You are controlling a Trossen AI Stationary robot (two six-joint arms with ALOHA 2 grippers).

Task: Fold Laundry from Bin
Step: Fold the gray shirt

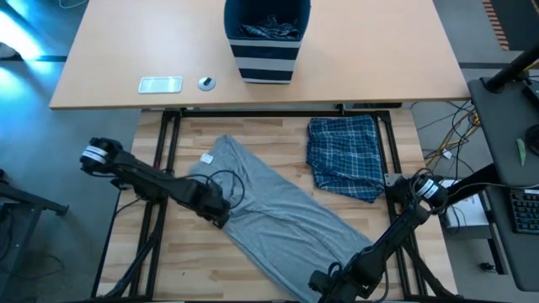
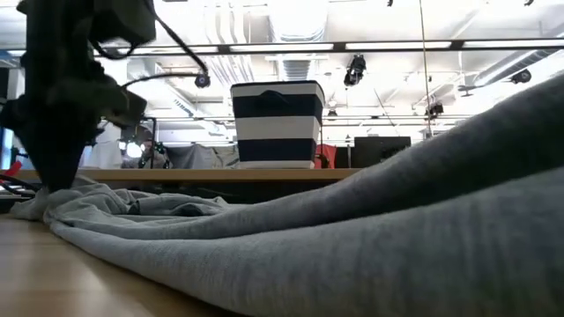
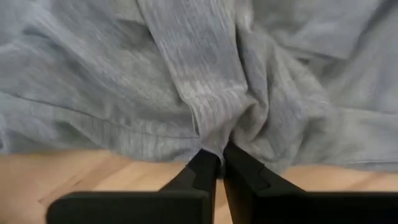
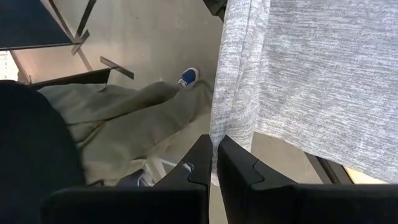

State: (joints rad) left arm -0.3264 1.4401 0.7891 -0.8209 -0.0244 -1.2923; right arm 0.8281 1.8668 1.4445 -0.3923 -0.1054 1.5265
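A grey T-shirt (image 1: 278,206) lies spread slantwise on the wooden table, from far left to near right. My left gripper (image 1: 221,219) stands shut on its left side, pointing down. My right gripper (image 1: 324,282) is shut on the shirt's near right end at the table's near edge. In the low view that end rises off the table (image 2: 458,167). A folded blue plaid garment (image 1: 345,156) lies flat at the far right. The navy striped bin (image 1: 268,38) stands on the farther table with more laundry (image 1: 269,28) inside. My left gripper pinches a puckered fold of the grey shirt (image 3: 214,140) between its two fingers, close to the shirt's left edge. The fingers come from above. The cloth around the fold rests on the table in slack wrinkles. My right gripper pinches the shirt's edge (image 4: 217,134) at its near right end between its two fingers, slanting down at the table's near edge. One layer or several, I cannot tell. That end is held off the table while the shirt's other parts lie on it.
A white flat device (image 1: 160,84) and a small round object (image 1: 206,82) lie on the farther table left of the bin. Beyond the near edge the right wrist view shows the floor and a person's leg in olive trousers (image 4: 118,124).
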